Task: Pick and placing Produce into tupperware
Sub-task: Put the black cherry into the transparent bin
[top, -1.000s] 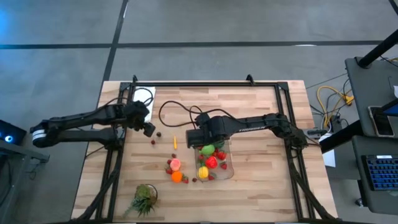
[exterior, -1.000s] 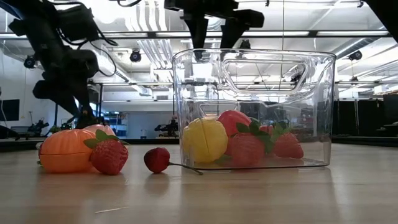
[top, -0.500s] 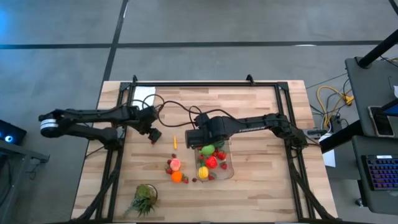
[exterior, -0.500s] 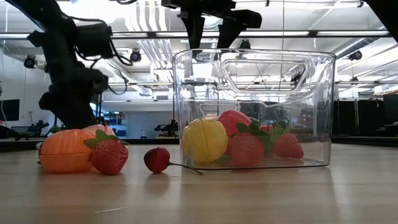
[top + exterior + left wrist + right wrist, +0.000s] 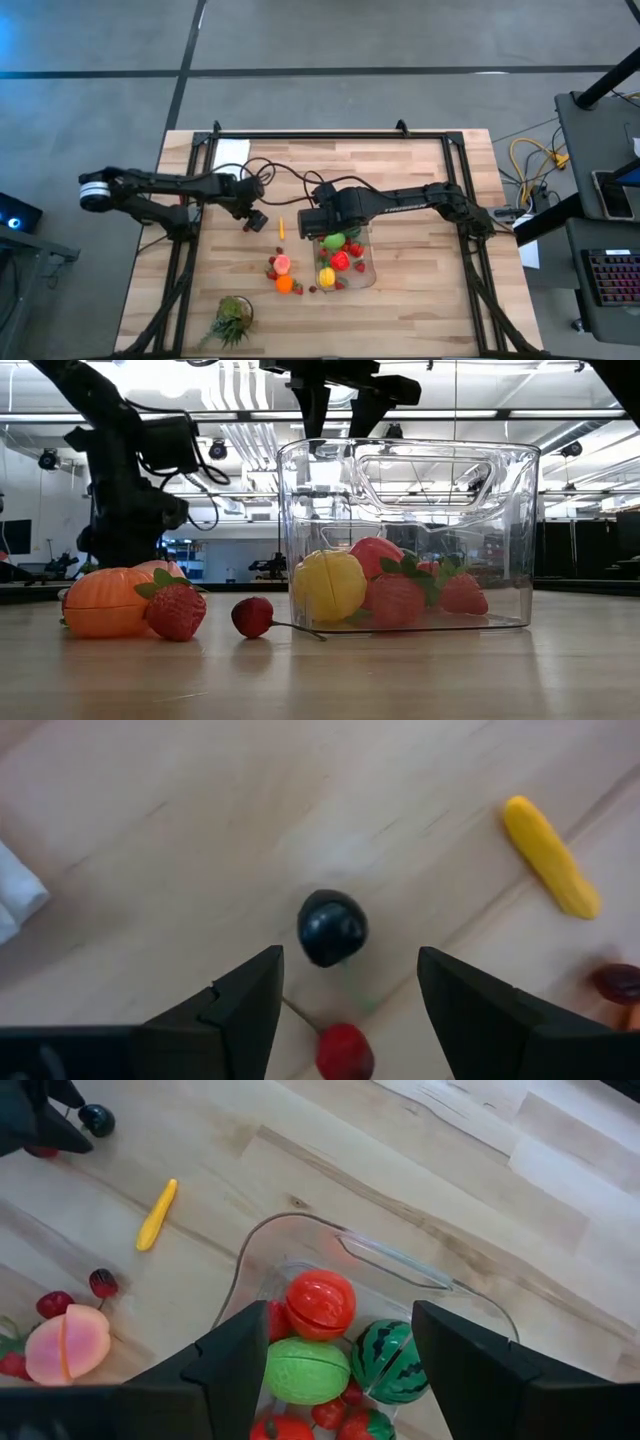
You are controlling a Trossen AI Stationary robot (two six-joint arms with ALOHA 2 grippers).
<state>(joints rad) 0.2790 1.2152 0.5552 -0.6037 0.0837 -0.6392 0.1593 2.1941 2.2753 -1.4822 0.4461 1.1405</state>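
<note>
Reaching further across the table (image 5: 420, 170), the left end effector (image 5: 345, 985) is now hanging fingers apart over a dark berry (image 5: 332, 927) and a red cherry (image 5: 342, 1051), likely its next pick, while the right end effector (image 5: 340, 1350), also apart and empty, is hovering over the half-filled tupperware (image 5: 369, 272)

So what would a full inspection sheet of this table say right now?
Surface: wooden table, black frame rails.
Job's things: tupperware holds several produce pieces; more lie loose, including a yellow piece and dark cherry.
Clutter: leafy tuft, white paper.
Grippers: left gripper open over the cherry; right gripper open above the tupperware.
Cables: black cable on the table; yellow coil beside it.
Surroundings: keyboard, grey floor.
</note>
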